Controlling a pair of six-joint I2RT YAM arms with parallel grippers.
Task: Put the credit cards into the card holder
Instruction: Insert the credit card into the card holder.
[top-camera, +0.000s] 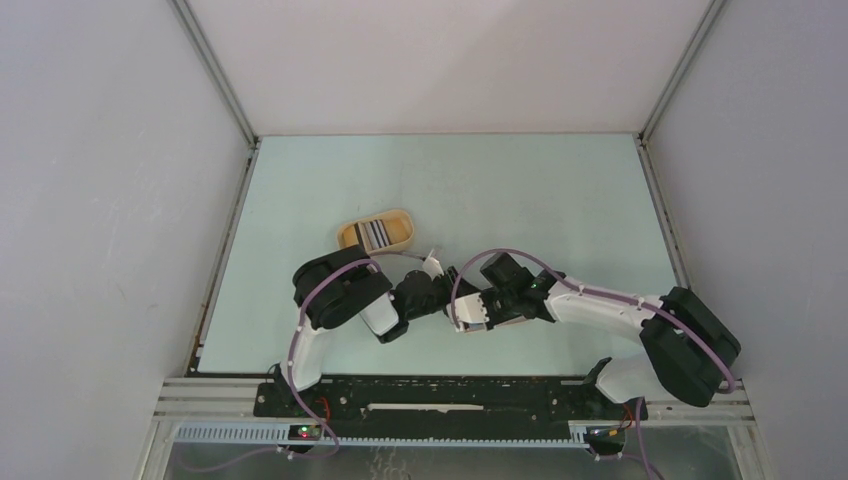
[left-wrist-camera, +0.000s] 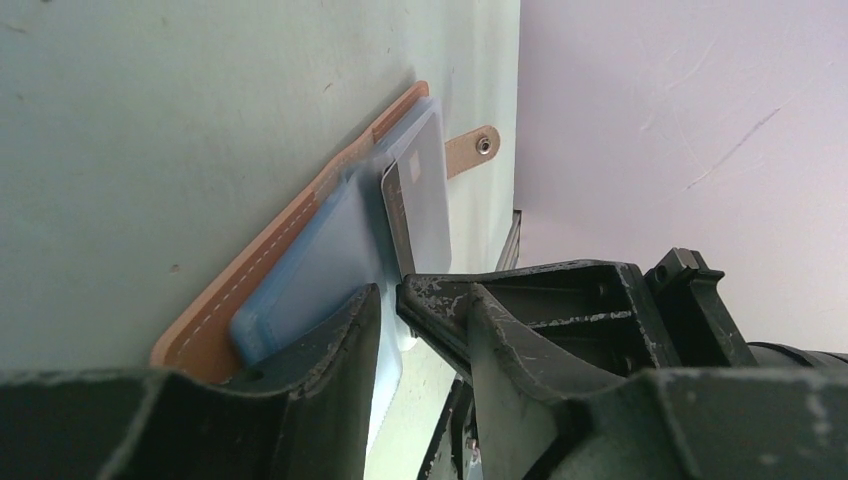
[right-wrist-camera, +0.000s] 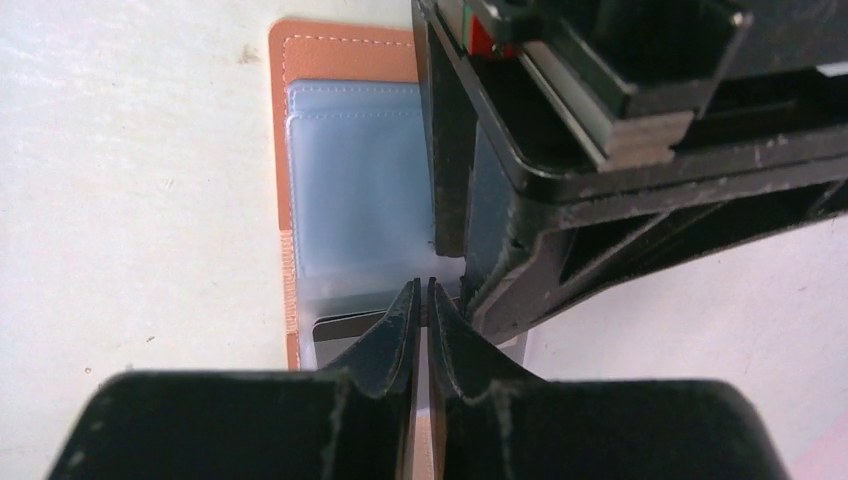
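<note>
- Looking down from above, I see both arms bent inward and meeting near the middle of the table (top-camera: 540, 190), wrists close together.
- Beyond the left arm sits a yellow oval tray (top-camera: 346, 236). Some credit cards (top-camera: 378, 233) lie in it, dark and pale stripes, well apart from where the grippers meet.
- On the left wrist view the card holder (left-wrist-camera: 300, 285) lies open and flat on the table. Its brown outer edge shows, and its snap tab (left-wrist-camera: 472, 150) sticks out at the far end.
- Its blue-grey sleeves (right-wrist-camera: 355, 180) face up, plain on the right wrist view.
- One card (left-wrist-camera: 399, 215), dark along its edge, stands in the holder against a pale translucent sleeve and runs down toward my left gripper (left-wrist-camera: 390, 303).
- My left gripper is released, jaws apart and wider than the card. I can't tell whether either finger touches it.
- My right gripper (right-wrist-camera: 422, 292) is clenched, only a thin slit between the fingers, tips down at the pale sleeve edge of the holder. I can't tell whether they nip anything.
- The left gripper's black body crowds in just beside the right fingertips.
</note>
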